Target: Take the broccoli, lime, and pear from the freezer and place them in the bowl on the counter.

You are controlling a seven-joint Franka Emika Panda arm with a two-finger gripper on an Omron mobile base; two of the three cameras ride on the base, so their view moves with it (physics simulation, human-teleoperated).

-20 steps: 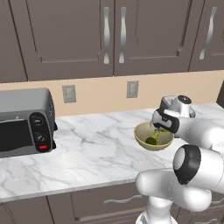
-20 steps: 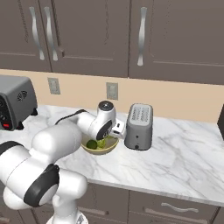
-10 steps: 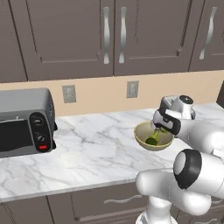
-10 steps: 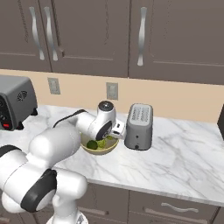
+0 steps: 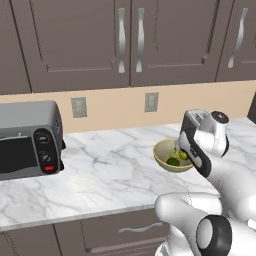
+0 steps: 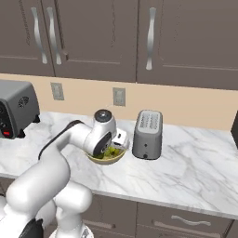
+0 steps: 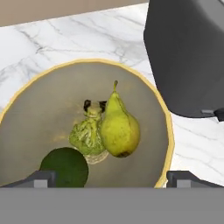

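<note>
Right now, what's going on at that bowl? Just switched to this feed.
The arm hangs over the bowl on the counter, beside the silver toaster. The gripper is open and holds nothing. In the bowl lie the pear, the broccoli leaning against it, and the dark green lime. All three pieces are in.

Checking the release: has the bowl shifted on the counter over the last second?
No. The bowl sits just left of the toaster, as before, with the open gripper above it.
</note>
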